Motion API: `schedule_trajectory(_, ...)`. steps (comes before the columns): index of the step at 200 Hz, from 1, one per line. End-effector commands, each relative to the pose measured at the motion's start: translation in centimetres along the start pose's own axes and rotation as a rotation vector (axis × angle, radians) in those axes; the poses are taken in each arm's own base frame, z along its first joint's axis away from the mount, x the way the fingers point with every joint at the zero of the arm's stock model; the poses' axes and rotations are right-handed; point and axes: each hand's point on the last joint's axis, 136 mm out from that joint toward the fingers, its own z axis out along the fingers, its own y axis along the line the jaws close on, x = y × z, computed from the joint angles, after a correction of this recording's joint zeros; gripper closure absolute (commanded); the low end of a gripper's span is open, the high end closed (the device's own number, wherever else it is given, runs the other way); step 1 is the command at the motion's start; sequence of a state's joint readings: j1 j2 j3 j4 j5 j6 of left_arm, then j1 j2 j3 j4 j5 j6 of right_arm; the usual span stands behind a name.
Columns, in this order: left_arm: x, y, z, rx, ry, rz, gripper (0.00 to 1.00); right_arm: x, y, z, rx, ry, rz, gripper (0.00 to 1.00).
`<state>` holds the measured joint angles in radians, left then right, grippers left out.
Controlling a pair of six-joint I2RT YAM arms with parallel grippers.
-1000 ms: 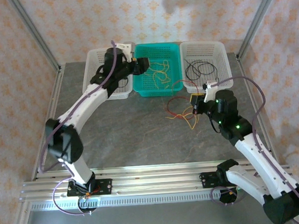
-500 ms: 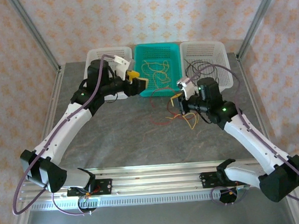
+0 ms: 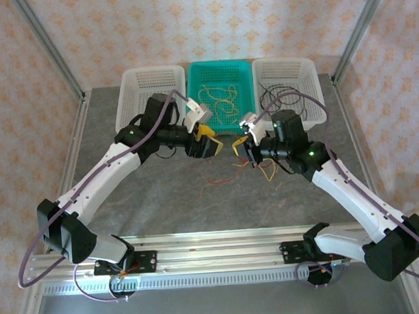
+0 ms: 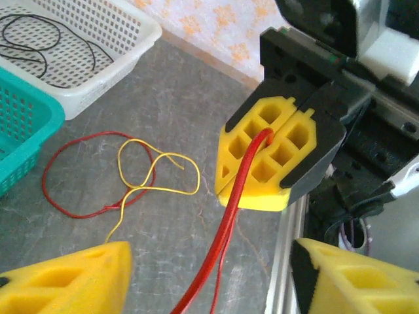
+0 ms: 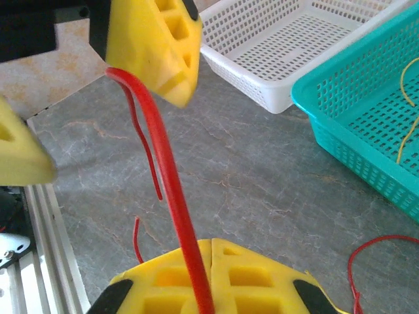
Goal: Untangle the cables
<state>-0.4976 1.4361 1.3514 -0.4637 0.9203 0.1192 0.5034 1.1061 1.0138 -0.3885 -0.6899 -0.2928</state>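
On the grey table [image 3: 162, 195], 3 baskets sit along the far edge: a left white basket [image 3: 151, 69], a teal basket [image 3: 218, 64] holding yellow cables [image 3: 217, 99], and a right white basket [image 3: 283, 60] holding black cables [image 3: 277, 94]. My right end effector [image 5: 213, 252] is clamped on a red cable [image 5: 173, 196] that runs across to my left end effector [image 3: 207, 139], whose fingers stand wide apart with the cable between them. A red loop [image 4: 44, 185] and a yellow cable [image 4: 163, 191] lie crossed on the table beside the teal basket.
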Motion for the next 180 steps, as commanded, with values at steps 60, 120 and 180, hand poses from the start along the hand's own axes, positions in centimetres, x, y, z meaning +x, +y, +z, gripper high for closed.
schedule_trajectory(60,-0.9,-0.7,0.1,0.025,0.002,0.033,0.89,-0.8,0.4,-1.2,0.024,-0.033,-0.029,1.0)
schedule_trajectory(120,-2.7,-1.3,-0.8,-0.006,-0.079,0.017,1.0,-1.6,-0.1,-1.8,0.067,-0.081,-0.008,0.99)
schedule_trajectory(180,-5.8,1.2,-4.1,-0.2,-0.247,-0.021,1.0,-5.2,-1.7,-4.7,0.222,-0.269,0.005,0.41)
